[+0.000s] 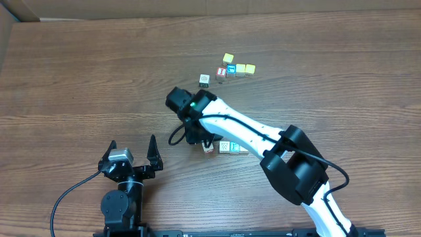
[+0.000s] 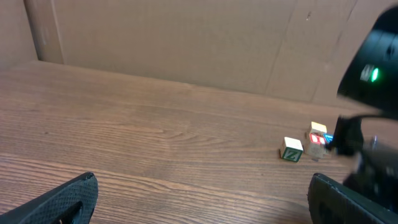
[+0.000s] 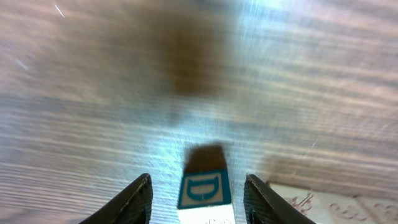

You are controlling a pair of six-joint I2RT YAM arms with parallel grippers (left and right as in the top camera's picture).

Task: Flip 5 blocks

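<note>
— Our right arm (image 1: 243, 128) covers part of the near blocks (image 1: 230, 147); the tabletop (image 3: 93, 74) blurs.
— We see one pale block (image 3: 204, 190), blue letter showing, between the right claw's (image 3: 198, 182) parted fingers, untouched. Left claw (image 1: 132, 142) gapes wide.

Small wooden blocks (image 1: 231, 70) lie flat on the surface (image 1: 79, 79) in two groups, well apart. In the far group a yellow-topped cube (image 1: 228, 58) sits just behind a tight row of a red-marked cube (image 1: 222, 73), a blue-marked cube (image 1: 231, 70) and two yellowish cubes (image 1: 241, 68); a green-bordered cube (image 1: 204, 79) lies just off that row's left end. The near group is a short row of three (image 1: 225, 147) and a separate cube off its left end; close up, a blue-lettered cube (image 3: 204, 190) sits squarely on its base with its letter on the side, and pale neighbours (image 3: 329, 205) lie near it.
</note>
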